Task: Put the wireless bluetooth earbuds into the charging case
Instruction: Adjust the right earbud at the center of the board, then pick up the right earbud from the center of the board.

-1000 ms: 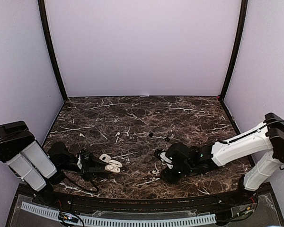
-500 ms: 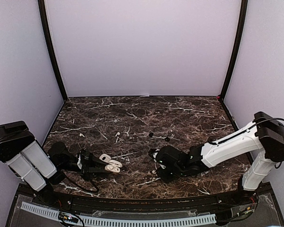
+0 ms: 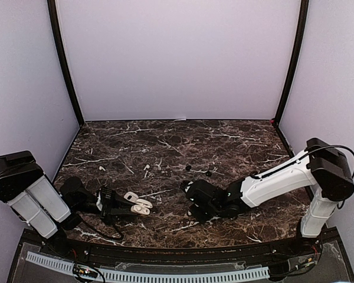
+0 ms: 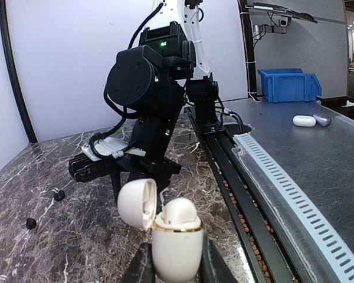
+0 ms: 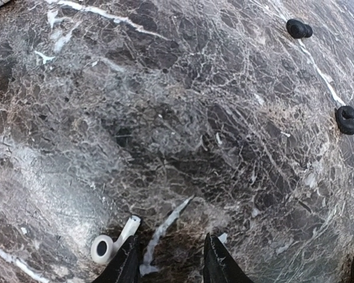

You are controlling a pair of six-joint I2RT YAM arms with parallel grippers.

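Charging case (image 4: 176,239) is at the near-left of the worktop (image 3: 236,141), pinched between the fingers of the left end effector (image 4: 176,271). Right end effector (image 5: 170,262) is off to its right, mid-worktop, with one earbud (image 5: 109,244) lying just beside a fingertip. Two more buds (image 3: 188,167) lie behind that, and a couple of others (image 3: 146,168) further left.

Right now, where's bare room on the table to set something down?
Bare: the far band of table along the back wall, and its far right corner. Crowded: near middle, around the charging case, right end effector and black earbuds.
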